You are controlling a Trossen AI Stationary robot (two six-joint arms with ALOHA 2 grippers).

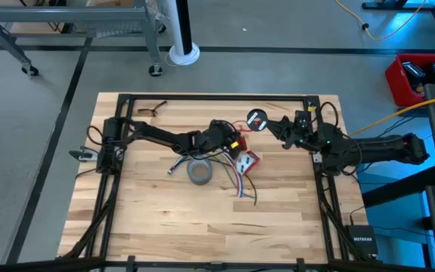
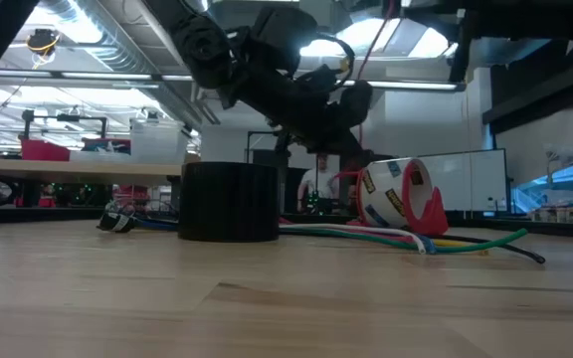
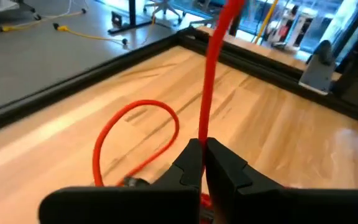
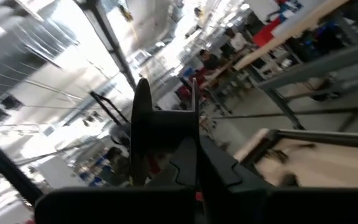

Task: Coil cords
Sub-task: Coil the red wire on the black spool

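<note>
A thin red wire (image 3: 207, 81) runs from my left gripper (image 3: 202, 149) up toward a small black round spool (image 1: 257, 119) at the table's far middle. More of the wire lies in a slack loop (image 3: 135, 134) on the wood. My left gripper (image 1: 238, 141) is shut on the wire, just left of the spool. My right gripper (image 1: 267, 124) comes in from the right and is shut on the spool (image 4: 160, 127), above the table. My left gripper pinches the red wire (image 3: 204, 134) between its two fingertips, the fingers lying across it. From the fingers the wire runs straight and taut up toward the spool. My right gripper holds the black spool between its fingertips (image 4: 188, 152), at its near side. The spool is clear of the table.
A grey tape roll (image 1: 199, 172) lies near the table's middle, seen as a dark cylinder (image 2: 229, 202) in the low view. Right of it stand a red-and-white tape dispenser (image 1: 248, 160) and a bundle of coloured cords (image 1: 240, 185). Glasses (image 1: 151, 110) lie at the far left.
</note>
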